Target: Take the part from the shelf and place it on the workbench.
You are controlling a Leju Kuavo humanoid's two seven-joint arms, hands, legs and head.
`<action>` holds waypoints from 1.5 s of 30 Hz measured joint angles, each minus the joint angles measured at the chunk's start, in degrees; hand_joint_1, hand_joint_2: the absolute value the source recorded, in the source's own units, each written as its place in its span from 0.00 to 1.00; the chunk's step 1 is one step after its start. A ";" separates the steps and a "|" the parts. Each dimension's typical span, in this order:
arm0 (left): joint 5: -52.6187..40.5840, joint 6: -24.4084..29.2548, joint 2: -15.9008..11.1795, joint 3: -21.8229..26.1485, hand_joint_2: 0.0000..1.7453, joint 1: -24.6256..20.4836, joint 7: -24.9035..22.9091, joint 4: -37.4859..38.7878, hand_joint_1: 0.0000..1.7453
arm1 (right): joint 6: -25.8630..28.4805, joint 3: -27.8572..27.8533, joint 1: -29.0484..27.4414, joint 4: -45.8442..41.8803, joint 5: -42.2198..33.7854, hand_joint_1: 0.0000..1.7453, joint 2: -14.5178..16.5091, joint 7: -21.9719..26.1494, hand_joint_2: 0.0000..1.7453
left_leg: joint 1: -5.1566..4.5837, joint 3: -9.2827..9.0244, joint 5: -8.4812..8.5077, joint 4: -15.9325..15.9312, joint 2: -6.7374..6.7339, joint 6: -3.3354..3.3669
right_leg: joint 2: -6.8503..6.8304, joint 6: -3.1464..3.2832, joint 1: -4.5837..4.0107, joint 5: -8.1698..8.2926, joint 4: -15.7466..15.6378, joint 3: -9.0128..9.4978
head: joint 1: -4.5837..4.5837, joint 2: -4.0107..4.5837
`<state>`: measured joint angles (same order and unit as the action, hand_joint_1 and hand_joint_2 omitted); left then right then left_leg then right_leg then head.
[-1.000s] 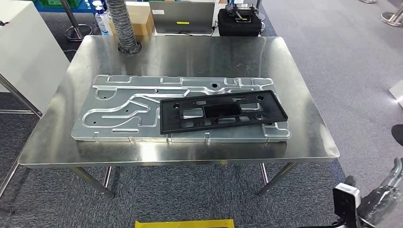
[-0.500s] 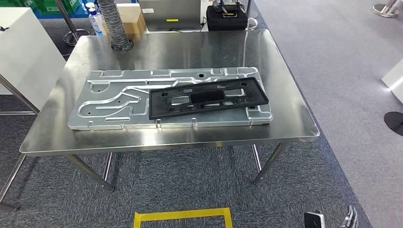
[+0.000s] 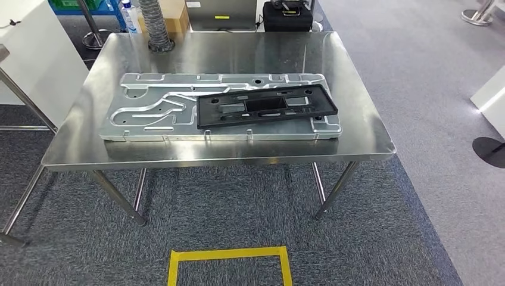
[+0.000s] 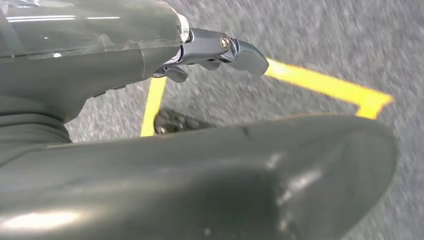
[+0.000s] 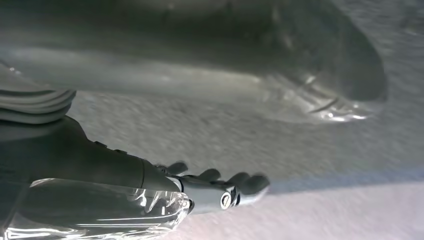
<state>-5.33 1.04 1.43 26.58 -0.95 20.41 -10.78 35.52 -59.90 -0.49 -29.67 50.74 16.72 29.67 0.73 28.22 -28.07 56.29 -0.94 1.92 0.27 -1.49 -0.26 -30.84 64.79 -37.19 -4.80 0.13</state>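
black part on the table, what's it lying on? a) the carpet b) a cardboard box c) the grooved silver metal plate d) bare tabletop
c: the black part lies flat on the right half of the grooved silver metal plate, which itself rests on the steel table.

I see a grey carpeted floor (image 3: 417,89) with a yellow tape square (image 3: 229,265) marked near me, a white cabinet (image 3: 33,59) to the left, and beyond the far edge a cardboard box (image 3: 172,15), a black case (image 3: 287,16) and a ribbed grey hose (image 3: 156,24).
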 joint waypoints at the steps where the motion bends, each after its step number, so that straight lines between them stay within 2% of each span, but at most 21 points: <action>1: -0.06 0.02 -0.04 -0.06 0.00 0.01 0.02 0.00 0.00 | -0.14 -0.16 0.19 0.99 0.09 0.00 0.00 -0.66 0.00 | -0.06 0.84 0.64 0.07 -0.04 0.11 | 0.00 -0.19 0.05 -2.58 3.68 -0.94 | 0.00 0.00; 2: -0.13 0.03 -0.07 -0.10 0.00 0.03 0.06 0.00 0.00 | -0.32 -0.30 0.38 1.82 0.18 0.00 0.00 -1.38 0.00 | -0.12 1.71 1.28 0.16 -0.09 0.10 | 0.00 -0.32 0.08 -4.00 6.89 -1.50 | 0.00 0.01; 4: -0.37 0.05 -0.09 -0.20 0.00 0.05 0.15 0.00 0.00 | -0.76 -0.56 0.66 3.20 0.57 0.00 0.00 -3.03 0.00 | -0.18 3.48 2.51 0.41 -0.16 -0.04 | -0.01 -0.34 0.08 -2.77 8.78 -0.35 | -0.01 0.02; 7: -0.80 0.04 -0.09 -0.34 0.00 0.02 0.37 0.00 0.00 | -1.17 -0.71 0.94 4.61 1.61 0.00 0.00 -6.12 0.00 | -0.25 5.64 4.07 0.87 -0.17 -0.53 | -0.01 0.27 -0.06 0.95 -1.93 7.94 | -0.01 0.01; 9: -1.11 -0.04 -0.10 -0.45 0.00 0.00 0.59 0.00 0.00 | -1.39 -0.72 1.17 5.28 2.40 0.00 0.00 -8.27 0.00 | -0.31 6.27 5.04 1.05 -0.24 -1.16 | 0.00 0.93 -0.38 0.36 -8.82 12.18 | -0.01 0.01; 10: -1.27 -0.10 -0.11 -0.51 0.00 -0.02 0.68 0.00 0.00 | -1.55 -0.72 1.23 5.57 2.75 0.00 -0.01 -9.26 0.00 | -0.30 6.41 5.50 1.02 -0.30 -1.50 | 0.01 1.26 -0.57 0.04 -10.15 12.74 | -0.01 0.02; 13: -1.54 -0.20 -0.23 -0.60 0.00 0.01 0.74 0.00 0.00 | -3.28 -0.72 1.31 6.75 4.05 0.00 -0.52 -13.32 0.00 | -0.15 7.23 4.78 1.87 -0.05 -2.39 | -0.21 2.46 -0.44 1.68 -10.63 11.45 | 0.00 0.01; 17: -1.74 -0.22 -0.27 -0.62 0.00 0.18 0.71 0.00 0.00 | -7.30 -0.43 1.37 8.47 6.33 0.00 -2.44 -18.62 0.00 | 0.19 10.11 -5.38 13.80 0.33 -3.06 | -0.40 3.34 -0.46 4.50 -10.65 8.18 | -0.01 0.01; 19: -1.80 -0.16 -0.27 -0.62 0.00 0.22 0.67 0.00 0.00 | -9.50 -0.05 1.33 9.43 7.26 0.00 -3.76 -20.06 0.00 | 0.23 9.50 -4.90 17.34 0.33 -3.23 | -0.42 3.22 -0.55 5.79 -10.24 6.13 | -0.01 0.02; 21: -1.90 -0.08 -0.27 -0.62 0.00 0.10 0.61 0.00 0.00 | -11.91 0.53 1.43 10.54 7.93 0.00 -5.30 -20.93 0.00 | 0.24 5.18 -1.72 13.29 0.35 -3.07 | -0.39 2.93 -0.55 6.98 -9.37 3.80 | -0.02 0.01; 24: -2.05 -0.02 -0.27 -0.62 0.00 -0.34 0.54 -0.02 0.00 | -14.59 1.43 1.52 12.15 8.56 0.00 -7.52 -21.50 0.00 | -0.17 -3.44 -2.88 1.13 0.43 -2.19 | -0.48 2.09 -0.63 8.23 -7.91 1.71 | -0.01 0.01; 27: -2.20 -0.02 -0.25 -0.62 0.00 -0.40 0.50 -0.01 0.00 | -16.68 2.14 1.63 13.33 9.06 0.00 -8.94 -21.45 0.00 | -0.51 -3.70 -3.01 -0.99 0.32 -0.85 | -0.58 1.03 -0.31 9.22 -7.58 1.23 | 0.01 0.01; 29: -2.45 -0.02 -0.22 -0.62 0.00 -0.51 0.48 0.01 0.00 | -17.79 2.48 1.68 13.71 9.12 0.00 -9.19 -21.11 0.00 | -0.41 -2.48 -1.63 -1.09 0.04 0.10 | -0.41 0.35 -0.04 6.25 -5.51 0.20 | 0.01 0.00; 31: -2.79 -0.07 -0.22 -0.64 0.00 -0.60 0.51 0.01 0.00 | -18.28 2.62 1.72 13.93 9.11 0.00 -9.20 -20.72 0.00 | -0.41 -0.77 -0.14 -1.08 -0.08 0.57 | -0.31 -0.23 0.26 -0.04 0.55 -1.51 | 0.01 0.00; 33: -3.16 -0.21 -0.22 -0.68 0.00 -0.58 0.55 0.01 0.00 | -18.37 2.67 1.74 14.13 9.06 0.00 -9.08 -20.45 0.00 | -0.47 1.17 1.30 -0.95 -0.11 0.54 | -0.30 -0.71 0.53 -3.23 7.26 -2.52 | 0.01 0.01; 35: -3.55 -0.34 -0.22 -0.77 0.00 -0.60 0.57 0.02 0.00 | -18.40 2.68 1.78 14.25 9.01 0.00 -8.94 -20.32 0.00 | -0.45 3.28 2.69 -0.62 -0.14 0.25 | -0.31 -1.01 0.81 -1.10 8.26 -0.62 | 0.01 0.02; 37: -3.79 -0.42 -0.22 -0.92 0.00 -0.62 0.60 0.02 0.00 | -18.41 2.68 1.88 14.30 8.99 0.00 -8.92 -20.30 0.00 | -0.40 5.27 3.88 0.03 -0.12 -0.22 | -0.31 -1.06 1.07 1.41 1.54 5.36 | 0.01 0.01; 38: -3.83 -0.44 -0.22 -0.98 0.00 -0.62 0.62 0.01 0.00 | -18.45 2.68 1.97 14.31 9.00 0.00 -8.92 -20.32 0.00 | -0.42 6.01 4.32 0.42 -0.11 -0.51 | -0.28 -0.85 1.05 1.23 -3.41 8.96 | 0.00 0.01; 40: -3.87 -0.45 -0.22 -1.05 0.00 -0.66 0.66 0.00 0.00 | -18.63 2.68 2.10 14.36 9.03 0.00 -8.92 -20.58 0.00 | -0.45 6.68 5.17 0.84 -0.14 -1.21 | -0.21 -0.03 0.75 -0.19 -9.55 13.02 | 0.00 0.00; 43: -3.97 -0.45 -0.25 -1.07 0.00 -0.75 0.67 0.00 0.00 | -19.52 2.68 2.17 14.56 9.20 0.00 -8.94 -22.08 0.00 | -0.20 7.29 5.39 1.27 -0.05 -2.24 | -0.38 1.61 0.55 0.58 -10.36 12.37 | 0.00 0.01; 45: -4.04 -0.45 -0.27 -1.08 0.00 -0.73 0.58 0.01 0.00 | -20.60 2.69 2.27 14.77 9.55 0.00 -9.17 -23.46 0.00 | -0.05 8.70 1.35 4.78 0.21 -2.60 | -0.66 2.66 0.60 1.84 -10.46 11.17 | -0.01 0.01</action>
<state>-9.38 0.59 1.15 25.51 -1.67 20.99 -10.77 14.92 -57.21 1.78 -14.91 60.29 7.55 6.21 0.68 36.92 -26.72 61.07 -0.73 -0.68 -0.39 1.17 0.34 -29.01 54.33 -26.02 -4.80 0.14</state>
